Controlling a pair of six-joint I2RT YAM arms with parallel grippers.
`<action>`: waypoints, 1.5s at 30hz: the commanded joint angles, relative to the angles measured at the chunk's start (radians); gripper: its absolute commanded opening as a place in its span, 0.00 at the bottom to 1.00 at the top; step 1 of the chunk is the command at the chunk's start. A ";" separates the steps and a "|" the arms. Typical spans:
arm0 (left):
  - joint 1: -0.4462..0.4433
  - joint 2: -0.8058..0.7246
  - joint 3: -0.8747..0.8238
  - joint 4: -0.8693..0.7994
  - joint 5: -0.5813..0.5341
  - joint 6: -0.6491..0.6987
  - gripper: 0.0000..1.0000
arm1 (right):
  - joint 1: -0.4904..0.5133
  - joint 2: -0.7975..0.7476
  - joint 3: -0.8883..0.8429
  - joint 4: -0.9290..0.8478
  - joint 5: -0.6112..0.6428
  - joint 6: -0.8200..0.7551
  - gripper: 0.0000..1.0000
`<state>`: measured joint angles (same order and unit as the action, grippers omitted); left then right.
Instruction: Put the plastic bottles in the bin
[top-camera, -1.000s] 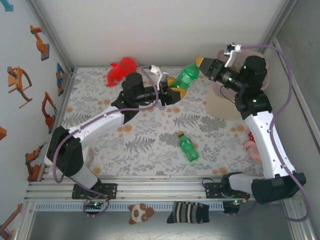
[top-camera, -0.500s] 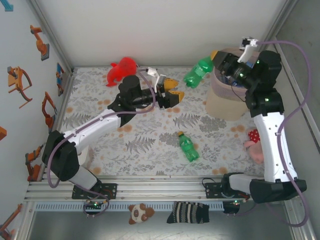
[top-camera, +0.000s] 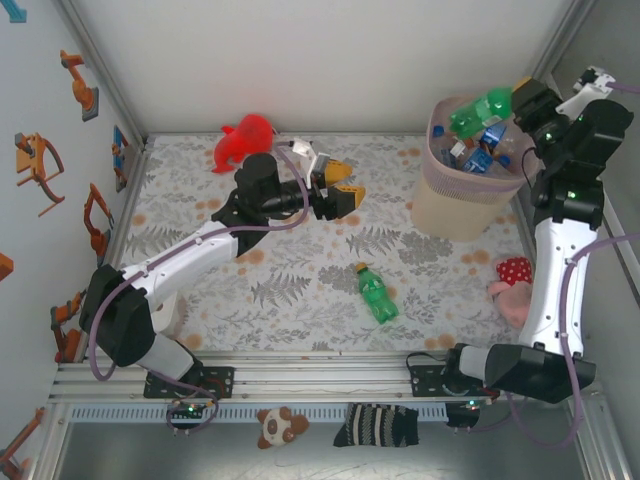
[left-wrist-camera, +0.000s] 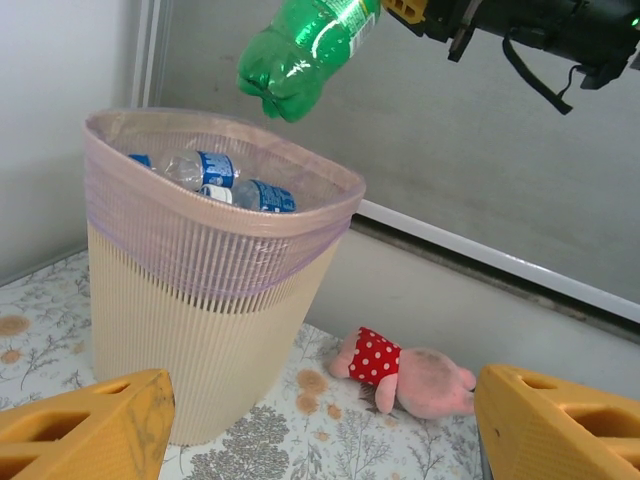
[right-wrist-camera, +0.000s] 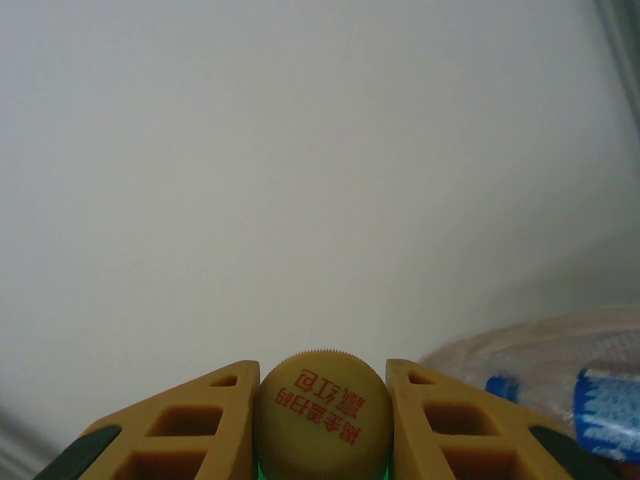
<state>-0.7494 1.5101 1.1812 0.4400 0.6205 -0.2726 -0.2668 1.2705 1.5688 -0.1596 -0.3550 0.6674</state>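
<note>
Up in the far right corner of the surface stands the bin (top-camera: 462, 210). Its mesh wall hides all but the top layer of its load, several clear bottles with blue labels (left-wrist-camera: 215, 170). Above its mouth hangs a green bottle (top-camera: 478, 110), tilted with its base lowest, clenched at the cap by the right pincer (right-wrist-camera: 320, 410), whose arm rises tall along the right edge. The left pincer (top-camera: 347, 183) hovers released near the middle of the far edge, its fingers (left-wrist-camera: 90, 430) spread and aimed at the bin. A second green bottle (top-camera: 377, 293) lies between the middle and the near edge. The held bottle's neck is cut off in the left wrist view.
</note>
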 joint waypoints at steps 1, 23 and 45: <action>0.006 -0.026 -0.006 0.009 0.001 0.021 0.78 | -0.023 0.031 -0.043 0.149 0.128 0.056 0.21; 0.013 -0.037 -0.023 0.005 -0.008 0.011 0.78 | -0.038 0.260 -0.205 0.354 0.135 0.183 0.31; 0.012 -0.043 -0.022 -0.018 -0.013 0.016 0.78 | -0.061 0.218 -0.047 0.037 0.014 -0.048 0.46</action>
<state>-0.7387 1.4933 1.1683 0.4221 0.6018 -0.2691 -0.3252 1.4487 1.4666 -0.0742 -0.2298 0.6601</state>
